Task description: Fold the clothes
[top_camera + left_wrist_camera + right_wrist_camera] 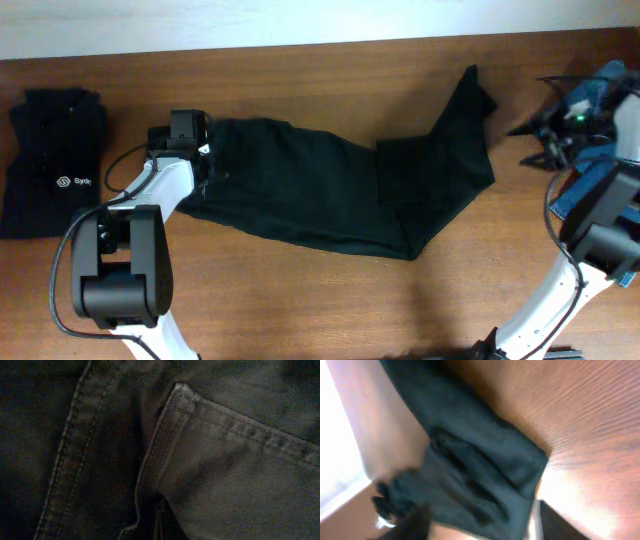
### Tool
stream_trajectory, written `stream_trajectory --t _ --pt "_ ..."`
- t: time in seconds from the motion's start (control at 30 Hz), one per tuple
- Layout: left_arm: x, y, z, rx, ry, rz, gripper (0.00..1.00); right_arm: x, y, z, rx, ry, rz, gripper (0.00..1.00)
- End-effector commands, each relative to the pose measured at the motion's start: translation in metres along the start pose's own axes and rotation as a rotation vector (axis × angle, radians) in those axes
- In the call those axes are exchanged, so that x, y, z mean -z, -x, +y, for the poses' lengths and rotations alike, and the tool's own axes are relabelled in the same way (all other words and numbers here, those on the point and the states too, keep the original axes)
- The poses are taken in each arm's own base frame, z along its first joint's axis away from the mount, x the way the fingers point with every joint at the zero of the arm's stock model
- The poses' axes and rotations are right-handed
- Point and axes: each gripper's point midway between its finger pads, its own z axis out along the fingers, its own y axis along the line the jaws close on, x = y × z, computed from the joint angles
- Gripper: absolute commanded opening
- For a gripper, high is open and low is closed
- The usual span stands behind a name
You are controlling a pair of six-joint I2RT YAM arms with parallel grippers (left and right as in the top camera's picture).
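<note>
The wooden surface (pixel 330 300) spans the whole overhead view, with a pale wall strip along its far edge. The black trousers (pixel 320 195) lie across its middle. The waist end is toward the left, the legs run to the right, and the lower part bends up toward the far edge and ends in a narrow tip. A flap of leg fabric lies doubled over near the bend.

At the far left a folded black top with a small white logo (pixel 55 165) lies flat, well apart from the trousers. At the right edge blue denim jeans (pixel 605 85) show partly behind the right arm.

The left gripper (pixel 200 145) sits at the waist edge of the trousers with its jaws together. Its wrist camera is filled by dark cloth, a pocket corner and stitched seams, so I cannot tell whether fabric is pinched. The right gripper (pixel 535 145) hangs just beside the trouser bend, clear of the cloth. In its wrist view its dark fingers (pixel 557 522) stand wide apart, with nothing between them.
</note>
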Motion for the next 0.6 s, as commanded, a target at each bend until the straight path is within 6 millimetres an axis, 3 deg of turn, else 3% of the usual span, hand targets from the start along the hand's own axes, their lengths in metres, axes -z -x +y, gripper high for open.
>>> stream_trajectory --t 0.0,0.1,0.3,0.57 --pt "-0.029 -0.050 0.032 0.023 0.113 0.148 0.01 -0.020 -0.026 0.032 0.266 -0.057 0.043 0.75" --pt "-0.029 -0.047 0.031 0.024 0.112 0.139 0.01 -0.043 -0.042 0.047 0.383 -0.075 0.092 0.76" --pt "-0.029 -0.045 0.031 0.025 0.109 0.129 0.01 -0.087 -0.053 0.046 0.448 -0.161 0.152 0.73" --pt "-0.029 -0.045 0.031 0.025 0.109 0.129 0.01 -0.099 -0.051 0.020 0.449 -0.279 0.158 0.67"
